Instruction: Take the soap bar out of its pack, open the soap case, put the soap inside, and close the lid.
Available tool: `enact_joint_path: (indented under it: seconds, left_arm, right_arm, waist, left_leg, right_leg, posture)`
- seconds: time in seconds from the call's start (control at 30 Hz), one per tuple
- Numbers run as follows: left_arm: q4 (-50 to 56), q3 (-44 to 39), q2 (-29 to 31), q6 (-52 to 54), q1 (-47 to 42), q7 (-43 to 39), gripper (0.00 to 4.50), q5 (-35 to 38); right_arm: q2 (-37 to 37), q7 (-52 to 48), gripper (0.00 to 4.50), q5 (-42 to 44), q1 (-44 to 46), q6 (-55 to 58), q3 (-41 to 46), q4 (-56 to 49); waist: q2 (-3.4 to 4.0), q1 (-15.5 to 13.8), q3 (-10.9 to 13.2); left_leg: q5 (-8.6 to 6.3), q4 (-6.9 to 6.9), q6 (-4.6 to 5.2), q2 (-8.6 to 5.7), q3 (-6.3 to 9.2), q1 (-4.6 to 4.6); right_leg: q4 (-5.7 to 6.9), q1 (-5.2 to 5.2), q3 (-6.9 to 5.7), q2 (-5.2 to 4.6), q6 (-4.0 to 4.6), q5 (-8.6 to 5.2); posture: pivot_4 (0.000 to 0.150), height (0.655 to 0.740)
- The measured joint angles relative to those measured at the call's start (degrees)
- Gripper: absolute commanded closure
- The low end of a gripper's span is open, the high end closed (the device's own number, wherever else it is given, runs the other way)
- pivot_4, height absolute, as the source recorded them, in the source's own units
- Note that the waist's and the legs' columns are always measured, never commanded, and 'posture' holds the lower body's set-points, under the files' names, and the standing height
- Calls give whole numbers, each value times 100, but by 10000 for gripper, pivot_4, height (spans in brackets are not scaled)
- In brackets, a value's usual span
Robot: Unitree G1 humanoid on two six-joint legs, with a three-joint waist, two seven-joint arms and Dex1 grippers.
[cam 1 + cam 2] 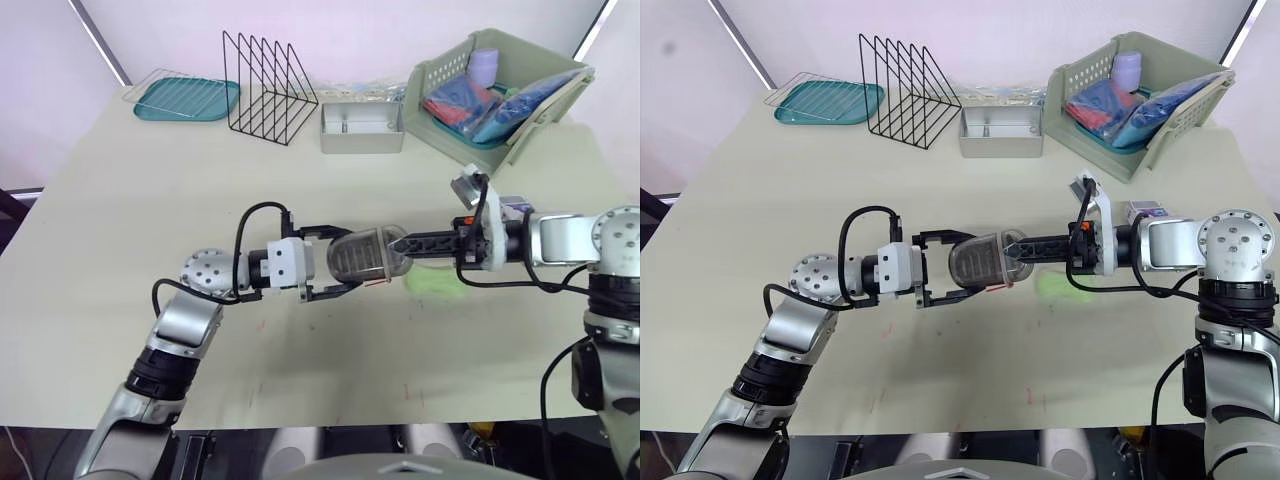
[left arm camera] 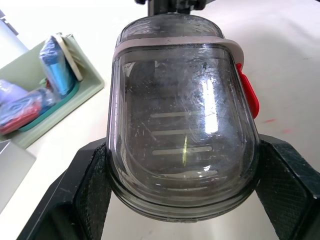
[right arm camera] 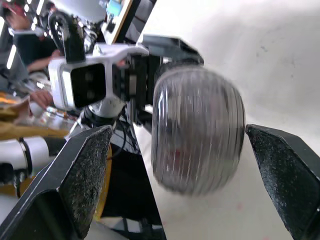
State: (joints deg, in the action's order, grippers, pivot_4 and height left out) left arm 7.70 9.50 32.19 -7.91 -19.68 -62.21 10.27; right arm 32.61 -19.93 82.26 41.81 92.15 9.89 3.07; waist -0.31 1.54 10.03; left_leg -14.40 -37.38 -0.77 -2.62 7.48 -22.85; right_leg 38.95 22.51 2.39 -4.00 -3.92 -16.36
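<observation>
Step in hand: opening the soap case. The left gripper [image 1: 348,261] jaws clamp the soap case [image 2: 182,130]. The right gripper [image 1: 398,243] jaws stand wide at the case's far end. The soap bar [image 1: 432,284] lies on the tabletop [image 1: 150,200] just beside the case. The next move probably calls for gripping and lifting the lid.

Head cams down; wrist cams near case [image 2: 182,125].

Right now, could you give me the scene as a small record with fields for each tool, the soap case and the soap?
left tool: shut on the soap case, gripping its two sides
right tool: open, pointing at the case's end
soap case: clear, lid looks closed, red latch on one side
soap: green, lying on the table under the right tool, outside the case
</observation>
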Motion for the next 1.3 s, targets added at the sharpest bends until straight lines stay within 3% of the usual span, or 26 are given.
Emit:
enact_joint_path:
  seconds: [0.47, 0.53, 0.67, 0.7, 1.3]
  left_arm:
    - [7, 6, 16, 13, 0, 6, 8520, 2]
    - [18, 6, 16, 24, 0, 10, 9026, 2]
    - [77, 2, 15, 43, 7, 30, 9026, 8]
    - [79, -3, 24, 47, 14, 55, 9026, 10]
    - [289, 17, 20, 115, 36, 74, 9026, 117]
  right_arm:
    - [167, 1176, 0, 1442, -158, -332, -406, 140]
    - [257, 1292, 5623, 1610, -160, -457, -523, 118]
    - [434, 1460, 23461, 1888, -241, -720, -714, 119]
    - [477, 1481, 25750, 1949, -268, -773, -729, 125]
    - [1035, 1007, 25736, 2580, -505, -1179, -1119, 154]
  waist:
    - [0, 92, 0]
    - [0, 89, 0]
    - [0, 87, 0]
    - [0, 86, 0]
    - [0, 83, 0]
  left_leg:
    - [0, 2, 1, 2, 0, -2]
    - [0, 2, 1, 2, 0, -2]
    - [0, 2, 1, 2, 0, -3]
    - [0, 2, 1, 3, 1, -3]
    - [0, 3, 1, 5, -1, -5]
  right_leg:
    - [-1, 2, 1, 1, 0, 0]
    - [-1, 2, 1, 0, 0, 0]
    - [-2, 2, 2, 0, 0, 0]
    - [-2, 2, 1, 1, 0, 0]
    - [-4, 2, 1, 1, 0, 0]
  posture:
    - [1500, 7400]
    - [1500, 7400]
    - [1500, 7400]
    - [1500, 7400]
    - [1500, 7400]
